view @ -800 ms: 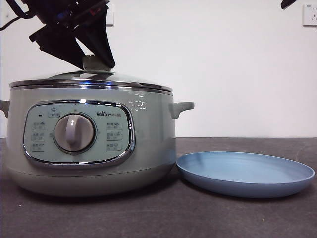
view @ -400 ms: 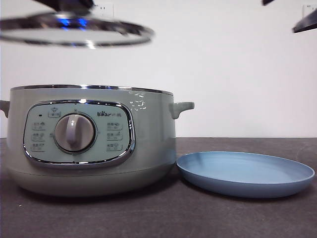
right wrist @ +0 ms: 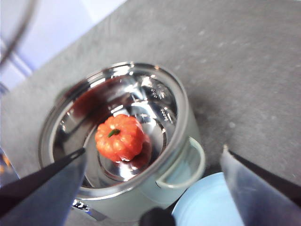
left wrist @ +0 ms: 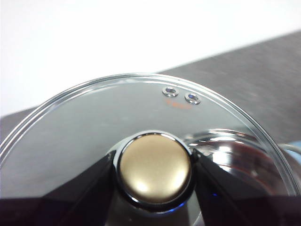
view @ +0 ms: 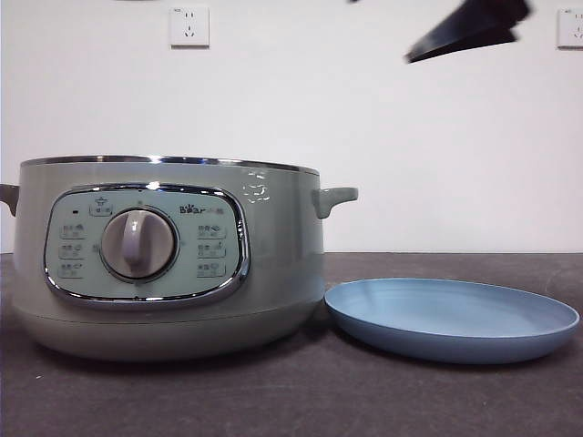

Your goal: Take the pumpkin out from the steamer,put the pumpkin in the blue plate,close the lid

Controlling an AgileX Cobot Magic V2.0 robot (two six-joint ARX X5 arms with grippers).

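The pale green steamer [view: 168, 259] stands uncovered on the dark table, and the blue plate [view: 451, 319] lies empty to its right. Seen from the right wrist, the orange pumpkin [right wrist: 119, 137] sits on the shiny floor of the steamer [right wrist: 183, 181], with a slice of the blue plate [right wrist: 207, 207] beside the pot. My right gripper [right wrist: 153, 165] hovers high above the plate, open, its black tip [view: 469, 29] entering the front view at the top right. My left gripper [left wrist: 155, 169] is shut on the knob of the glass lid [left wrist: 94, 122], held up out of the front view.
The steamer's side handle [view: 335, 198] juts toward the plate. A white wall with two sockets [view: 189, 25] stands close behind the table. Dark tabletop [view: 301, 391] stretches in front of the pot and plate.
My left gripper has lifted the lid off the steamer and carried it up out of the front view. The right gripper's tip has come leftward at the top right.
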